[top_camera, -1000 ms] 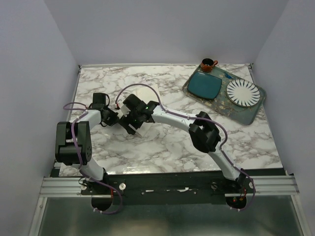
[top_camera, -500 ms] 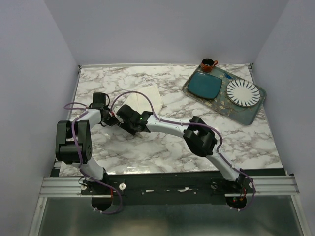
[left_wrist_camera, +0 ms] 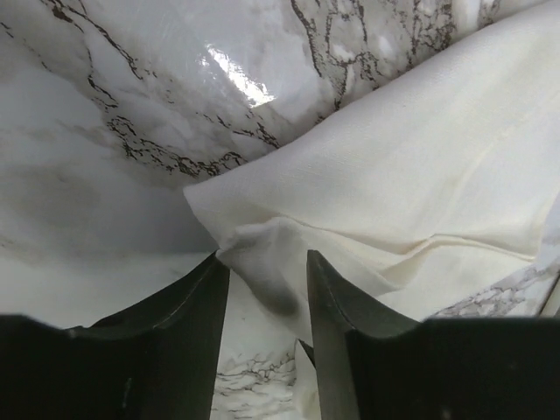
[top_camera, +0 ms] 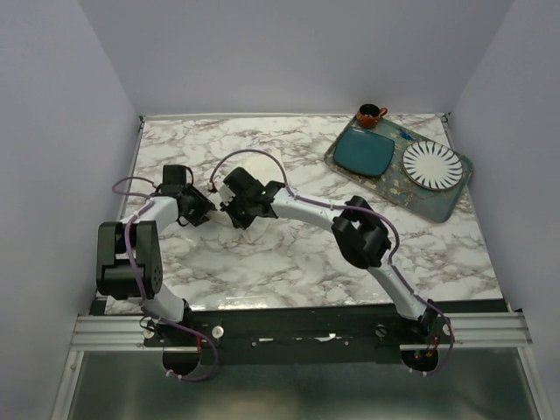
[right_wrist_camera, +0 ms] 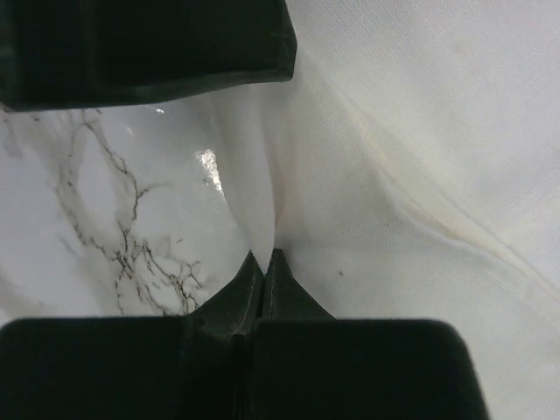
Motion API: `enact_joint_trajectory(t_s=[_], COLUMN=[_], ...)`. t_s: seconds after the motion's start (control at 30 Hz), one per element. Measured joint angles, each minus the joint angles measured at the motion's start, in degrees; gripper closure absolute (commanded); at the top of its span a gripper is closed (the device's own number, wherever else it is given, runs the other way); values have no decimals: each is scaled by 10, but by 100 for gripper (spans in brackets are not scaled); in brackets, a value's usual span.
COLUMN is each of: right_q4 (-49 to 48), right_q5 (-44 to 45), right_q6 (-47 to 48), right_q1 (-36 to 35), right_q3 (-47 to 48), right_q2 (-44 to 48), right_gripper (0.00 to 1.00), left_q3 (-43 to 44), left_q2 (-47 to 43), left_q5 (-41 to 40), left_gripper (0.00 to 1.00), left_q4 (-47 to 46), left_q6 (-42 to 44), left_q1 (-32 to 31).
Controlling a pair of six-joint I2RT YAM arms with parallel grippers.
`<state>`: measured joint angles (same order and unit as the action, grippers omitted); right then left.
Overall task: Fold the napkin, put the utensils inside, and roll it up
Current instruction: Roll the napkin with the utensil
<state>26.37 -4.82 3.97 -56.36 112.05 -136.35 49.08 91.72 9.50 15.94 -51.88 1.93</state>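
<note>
Your right gripper (right_wrist_camera: 264,256) pinches the napkin (left_wrist_camera: 411,166) by its edge at the left-centre of the table (top_camera: 297,262), your left gripper (left_wrist_camera: 262,259) spread around a bunched corner (open marble near and right).

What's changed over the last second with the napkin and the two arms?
The right tool, now shut on the napkin, was open as it swung toward the near left half a second ago, with more cloth showing. It has since drawn back from the bases, and less cloth shows now. The left tool opened in place, its fingers apart around a napkin fold. The tray, teal plate, white plate and cup stayed put.
</note>
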Motion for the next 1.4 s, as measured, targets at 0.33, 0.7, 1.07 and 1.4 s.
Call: enact_joint_trajectory(t_s=[0.33,0.7,1.07,1.4], right_q4=[11,11,7,4], right_q5=[-266,-407,-443,-458], right_q6=[-92,-176,-219,-236], right_q1=[97,138,153,160], right_q3=[36,69,71,71], right_q2=[-39,-92,-104,-110], right_gripper=[100,100,99,100], left_q3=[-20,-74,-76,-73], left_q2=[-129,-177,-112,-65], left_q5=[-2,15,57,52], left_gripper=[43,66,76,83], left_q4=[0,-3,-71,-95], left_q6=[61,70,32,-3], left_q1=[-4,-9,-68,-89])
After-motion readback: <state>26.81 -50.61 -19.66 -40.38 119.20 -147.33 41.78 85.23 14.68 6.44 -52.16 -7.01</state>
